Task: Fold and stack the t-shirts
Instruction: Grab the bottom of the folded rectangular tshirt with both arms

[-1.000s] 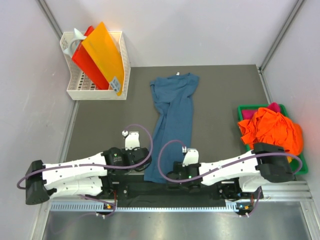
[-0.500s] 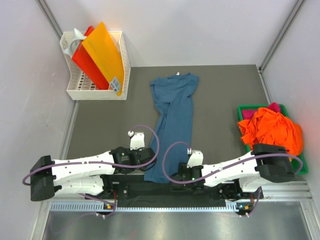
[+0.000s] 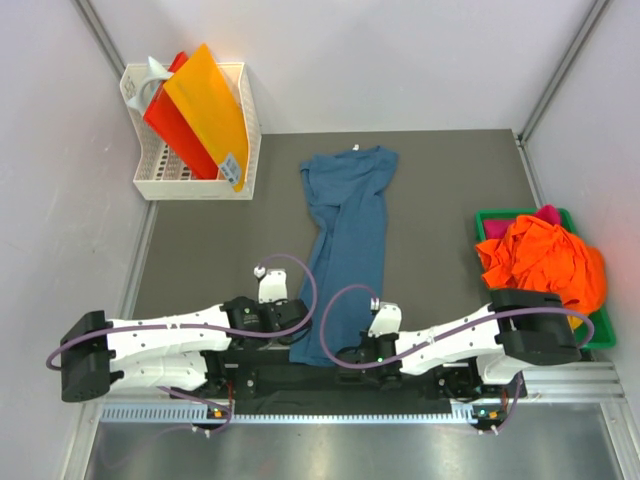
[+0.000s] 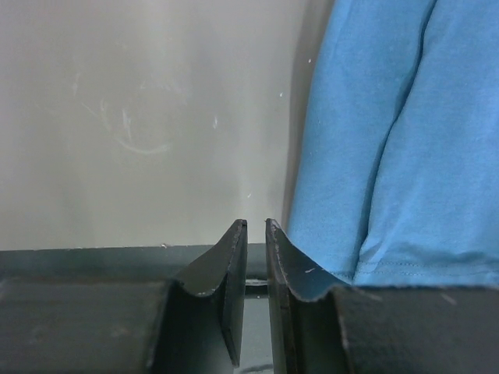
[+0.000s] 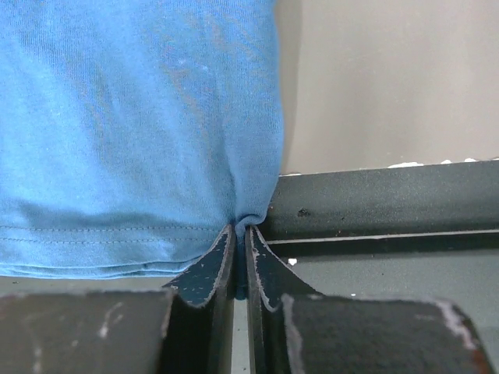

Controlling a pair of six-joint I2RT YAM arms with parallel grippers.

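Evidently the job is at an early stage. One blue shirt (image 3: 345, 240) lies on the table (image 3: 200, 250) as a long narrow band, collar at the far end and hem at the near edge by the arm bases. Its sides look turned in, so I judge the lengthwise folding done or nearly so. The band is not straight: it is wider at the collar and slants a little toward the hem.

The right fingers (image 5: 226, 245) are pinched tight on the hem's right corner; a small pucker of cloth rises between their tips. The left fingers (image 4: 234, 245) are drawn almost together with only a thin slit between them, and nothing is in it. They sit low at the table's near edge, just beside the shirt's left edge but apart from it. So only one of the two hem corners is held.

What remains, as I read it, is most of the work. The left side must take its corner, the hem must be carried up toward the collar, and the band folded crosswise into a compact packet. No stack exists yet. An orange shirt (image 3: 540, 255) is heaped in the green tray (image 3: 490, 216) at the right, with a pink shirt (image 3: 547, 213) peeking out behind it; both are crumpled and unfolded.
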